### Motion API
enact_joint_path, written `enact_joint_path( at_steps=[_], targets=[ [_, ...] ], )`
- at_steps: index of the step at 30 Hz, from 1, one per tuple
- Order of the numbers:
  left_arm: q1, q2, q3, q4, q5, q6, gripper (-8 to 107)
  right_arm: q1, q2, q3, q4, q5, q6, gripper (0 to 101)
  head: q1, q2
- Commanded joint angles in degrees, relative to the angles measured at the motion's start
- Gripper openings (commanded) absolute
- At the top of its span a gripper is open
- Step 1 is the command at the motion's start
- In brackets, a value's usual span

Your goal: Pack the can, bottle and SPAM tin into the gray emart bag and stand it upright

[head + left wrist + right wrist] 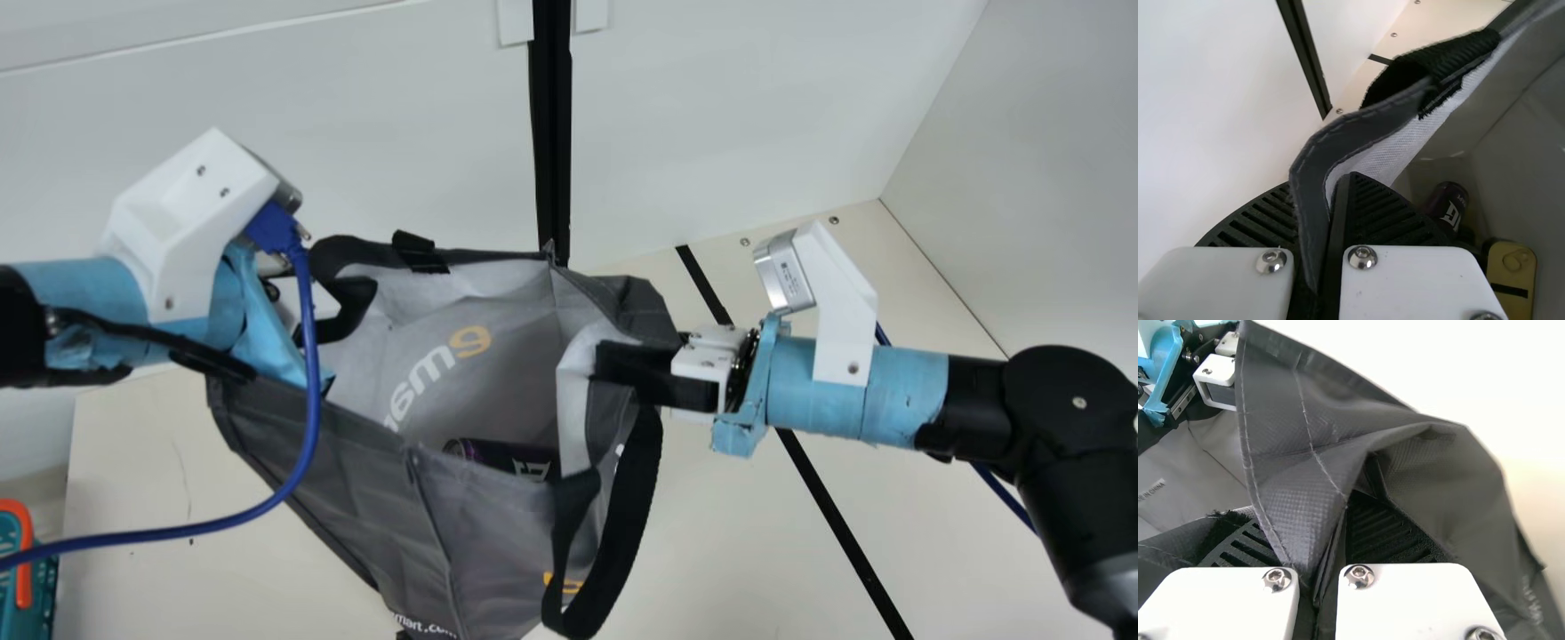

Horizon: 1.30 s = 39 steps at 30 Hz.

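Near left corner: a teal item with an orange strip (pixel 23 569), partly cut off by the main view's edge, beside the cream counter (pixel 151 498).
Blue cable: loops (pixel 307 418) from the left arm's wrist in front of the bag and runs off to the near left.
Near-right handle: a black strap (pixel 629 533), hanging in a loop at the bag's right end.
Gray emart bag: mouth up and open between the two arms (pixel 356 480), its near side creased and sloping in toward the bottom; whether its base touches the counter, I cannot tell.
Can: dark purple with white lettering (pixel 507 456), lying inside the bag, low down behind the near panel.
SPAM tin: the gold, round-cornered piece with a dark band (pixel 1511 280), inside the bag near the can.
Right claw: closed on a fold of gray cloth at the bag's right rim (pixel 615 366), coming in from the right.
Left claw: closed on the bag's rim at the left end (pixel 307 302), the cloth edge pinched between its ribbed fingers (pixel 1388 217).
Far rim: carries a black fabric tab (pixel 420 253).
Counter, right: a thin black strip (pixel 845 524) crosses it at a slant.
Back: white wall panels (pixel 267 151) with a black upright post (pixel 553 133) between them.
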Motion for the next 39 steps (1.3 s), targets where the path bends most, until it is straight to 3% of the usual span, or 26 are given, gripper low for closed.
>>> enact_joint_path(
  at_steps=[1, 9, 19, 39],
  targets=[
    [0.6, 1.4, -1.8, 0.0, 0.0, -0.2, -8, -0.4, 1.4, -0.4, 0.4, -0.1, -2.8, 0, -1.3, -0.1],
    [2.0, 5.9, -6.6, 0.9, 0.0, -1.2, -8, -1.9, 5.9, -1.5, 1.5, -0.1, -8.5, 0, -1.3, -0.1],
    [2.0, 8.5, -9.0, 2.8, 0.0, -3.8, -8, -1.3, 9.0, -1.9, 0.7, -0.1, -11.5, 0, -1.3, -0.1],
    [-1.2, 9.9, -12.7, 6.6, 0.0, -8.7, -8, 6.0, 6.3, -0.4, 2.7, -0.1, -8.5, 0, -1.3, -0.1]
  ],
)
